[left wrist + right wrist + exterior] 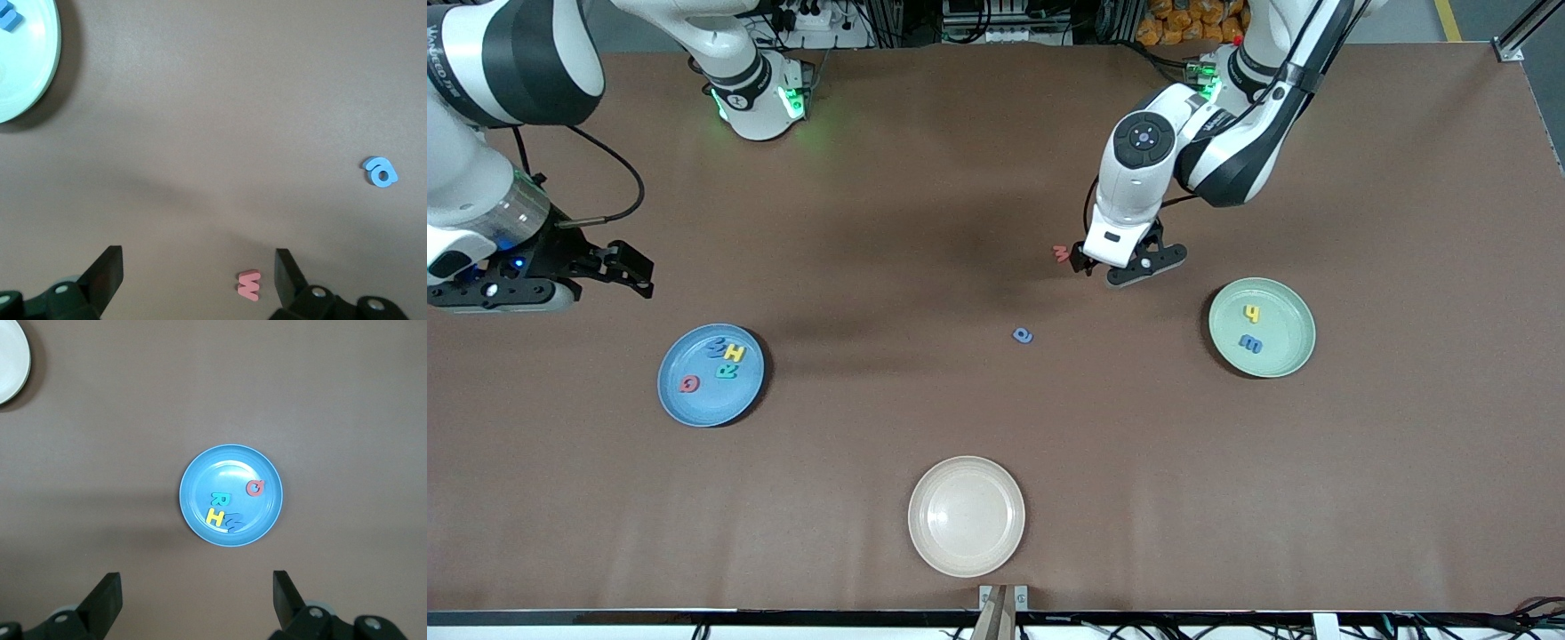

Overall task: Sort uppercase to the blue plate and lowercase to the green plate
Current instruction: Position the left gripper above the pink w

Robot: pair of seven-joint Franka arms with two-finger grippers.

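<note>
Blue plate (671, 400) found toward the right arm's end of the table (960, 178), carrying all four uppercase letters (230, 507): red Q, teal R, yellow H, blue W. Green plate (1294, 356) found toward the left arm's end, carrying two lowercase letters: yellow h (1253, 313) and blue m (1250, 343). Two lowercase pieces noted loose on the table: red w (1061, 253) and blue rounded letter (1023, 335), the latter nearer the front camera. Beige plate (967, 516) observed empty, nearest the front camera.

Left pincer (1129, 267) seen low, just beside the red w, jaws spread wide, nothing held. Right pincer (609, 267) seen waiting above the table near the blue plate, jaws wide, empty.

Risks judged: red w sat off-centre toward one finger (290, 273) in the left wrist view; closing from there could push or flip the thin foam rather than pinch it. Flat piece could also slip out during carry.

Room judged ample: open table between red w and green plate, nothing in the path; table edges well apart from both loose letters.
</note>
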